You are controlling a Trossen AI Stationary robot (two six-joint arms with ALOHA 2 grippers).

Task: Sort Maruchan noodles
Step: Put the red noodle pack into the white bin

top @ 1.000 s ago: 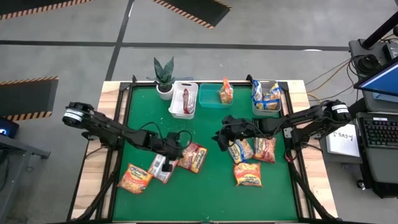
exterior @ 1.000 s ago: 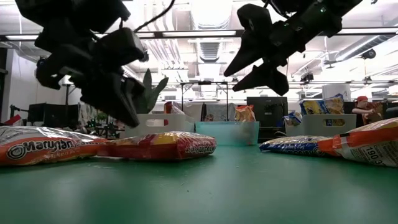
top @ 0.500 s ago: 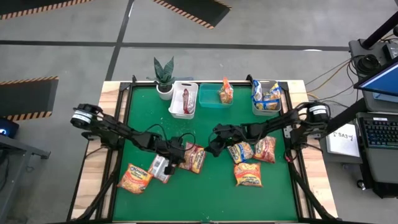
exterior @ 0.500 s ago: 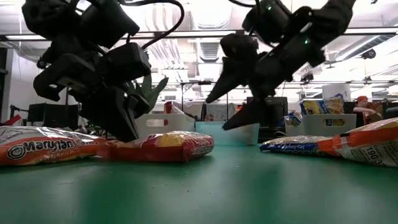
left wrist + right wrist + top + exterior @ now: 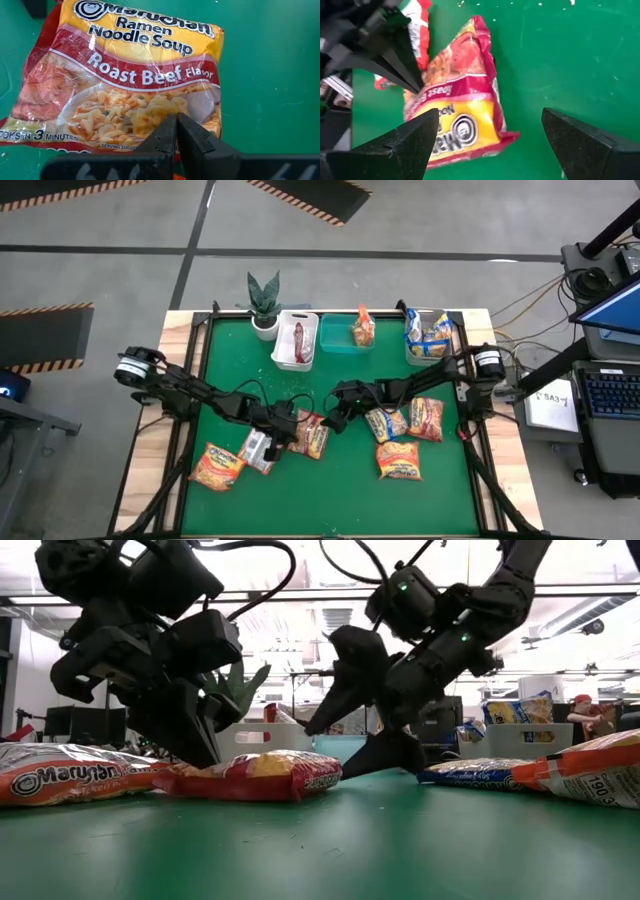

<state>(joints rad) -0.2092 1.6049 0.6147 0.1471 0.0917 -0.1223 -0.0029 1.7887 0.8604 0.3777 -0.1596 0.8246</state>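
Observation:
A red-brown Roast Beef Maruchan packet (image 5: 311, 435) (image 5: 125, 80) (image 5: 455, 100) lies flat on the green mat near the middle. My left gripper (image 5: 296, 423) (image 5: 176, 131) (image 5: 205, 752) is shut, its tips down on that packet. My right gripper (image 5: 335, 413) (image 5: 492, 145) (image 5: 355, 740) is wide open just right of the same packet, low over the mat, with one finger on each side of the packet's yellow end and not touching it. Other packets lie left (image 5: 217, 465) and right (image 5: 398, 460) on the mat. My left gripper has its shut fingertips (image 5: 170, 125) on the printed face of the Roast Beef packet, at the noodle picture near one long edge (image 5: 150, 112). The fingers slant down from the table's left. The packet lies flat on the mat. Whether any film is pinched between the tips does not show.
Along the far edge stand a white bin (image 5: 297, 340) holding a red packet, a teal bin (image 5: 340, 340) holding an orange one, a grey bin (image 5: 428, 335) holding blue ones, and a potted plant (image 5: 264, 305). Three packets (image 5: 405, 423) cluster right of centre. Bare mat lies along the near edge.
My right gripper has swung from over the right-hand cluster toward the table's left and down, ending low beside the Roast Beef packet, still open. My left gripper has shifted slightly right and down onto that packet. The packet has stayed in place.

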